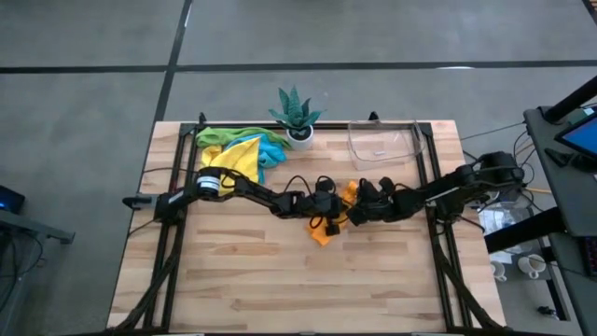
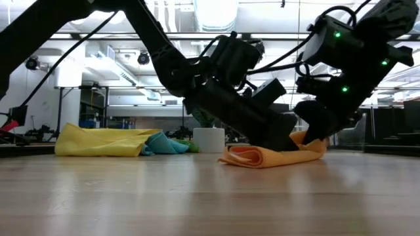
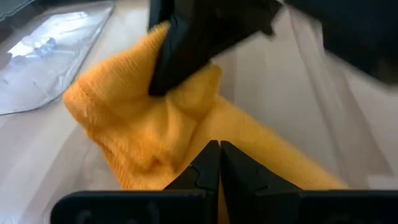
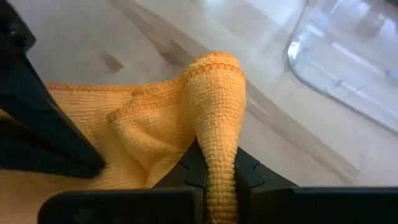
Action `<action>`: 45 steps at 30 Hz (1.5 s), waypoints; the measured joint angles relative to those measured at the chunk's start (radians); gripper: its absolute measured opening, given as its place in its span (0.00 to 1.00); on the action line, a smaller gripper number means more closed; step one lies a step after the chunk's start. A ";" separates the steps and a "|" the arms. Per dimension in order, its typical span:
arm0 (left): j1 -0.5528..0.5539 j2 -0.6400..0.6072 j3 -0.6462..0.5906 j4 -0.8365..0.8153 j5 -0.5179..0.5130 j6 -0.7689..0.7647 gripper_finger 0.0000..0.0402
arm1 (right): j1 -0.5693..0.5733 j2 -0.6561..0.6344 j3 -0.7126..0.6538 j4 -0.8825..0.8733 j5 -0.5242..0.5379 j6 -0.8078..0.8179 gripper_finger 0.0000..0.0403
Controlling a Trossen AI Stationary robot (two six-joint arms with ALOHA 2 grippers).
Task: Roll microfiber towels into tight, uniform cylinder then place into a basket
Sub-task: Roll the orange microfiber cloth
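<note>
An orange microfiber towel (image 1: 325, 231) lies bunched and partly rolled on the middle of the wooden table (image 1: 280, 289). Its rolled part (image 2: 252, 156) rests on the wood. My left gripper (image 3: 219, 163) comes from the table's left, shut, with its tips at the towel's middle. My right gripper (image 4: 221, 177) comes from the right and is shut on the towel's right end. The clear basket (image 1: 384, 142) stands at the far right. Yellow, green and blue towels (image 1: 238, 149) are heaped at the far left. My left gripper has its shut fingertips (image 3: 211, 155) against the towel's middle (image 3: 186, 134), slanting down from the table's left; I cannot tell whether any cloth is caught between them. My right gripper pinches a raised fold of the towel's right end (image 4: 219, 124) between its two fingers, slanting down from the right. The fold stands up past the fingers, hemmed edge on top. The towel's remaining part lies slack on the table.
A green spiky plant in a white pot (image 1: 298, 119) stands at the far edge between the towel heap and the basket. The two grippers are close together over the towel. Bare wood lies toward the near edge.
</note>
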 joint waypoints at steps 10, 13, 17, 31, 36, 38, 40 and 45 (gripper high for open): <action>-0.001 0.003 -0.003 0.015 0.006 -0.108 0.00 | 0.019 0.173 0.166 -0.212 0.087 -0.038 0.04; -0.001 0.003 -0.006 0.015 0.006 -0.121 0.00 | 0.033 0.200 0.207 -0.270 0.111 -0.039 0.04; -0.001 0.003 -0.009 0.015 0.006 -0.171 0.00 | 0.056 0.188 0.226 -0.330 0.127 -0.031 0.04; 0.004 0.000 -0.011 0.074 0.080 -0.399 0.00 | 0.108 0.187 0.220 -0.452 0.211 -0.001 0.03; 0.004 0.002 -0.014 0.069 0.080 -0.399 0.00 | 0.111 0.223 0.220 -0.460 0.232 0.006 0.03; 0.008 0.002 -0.015 0.070 0.063 -0.382 0.00 | 0.114 0.228 0.221 -0.459 0.233 0.006 0.03; 0.013 0.002 -0.016 0.077 0.013 -0.354 0.00 | 0.116 0.227 0.221 -0.459 0.233 0.007 0.03; 0.048 0.002 -0.016 0.105 -0.034 -0.318 0.00 | 0.118 0.214 0.224 -0.457 0.233 0.006 0.03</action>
